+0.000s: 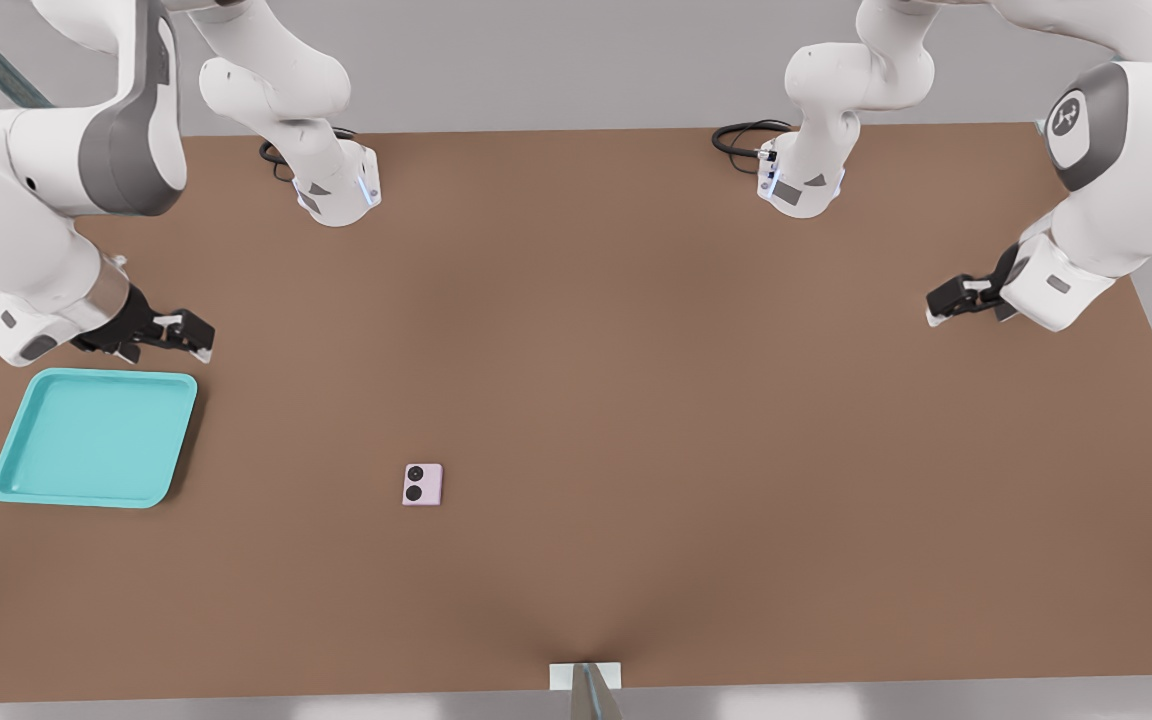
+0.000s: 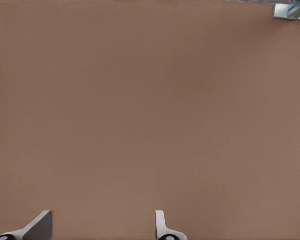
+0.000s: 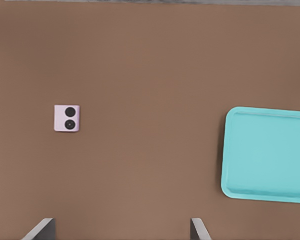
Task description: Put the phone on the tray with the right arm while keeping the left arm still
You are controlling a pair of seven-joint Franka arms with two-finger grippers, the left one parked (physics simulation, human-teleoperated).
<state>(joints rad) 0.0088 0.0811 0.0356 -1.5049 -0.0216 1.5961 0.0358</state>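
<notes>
The phone [image 1: 422,484] is a small pale pink square with two black lenses, lying flat on the brown table a little left of the middle in the front view. The turquoise tray [image 1: 94,437] sits at the front view's left with nothing in it. My gripper [image 1: 198,340] hovers just beyond the tray's far right corner, well away from the phone. The right wrist view shows the phone [image 3: 67,118], the tray [image 3: 267,155] and my gripper [image 3: 121,230] open, its two fingertips wide apart with nothing between them.
Two arm bases [image 1: 336,190] [image 1: 801,185] with black cables stand along the table's far edge. The parked left arm [image 1: 1066,260] hangs over the front view's right side. A small white bracket [image 1: 586,678] sits at the near edge.
</notes>
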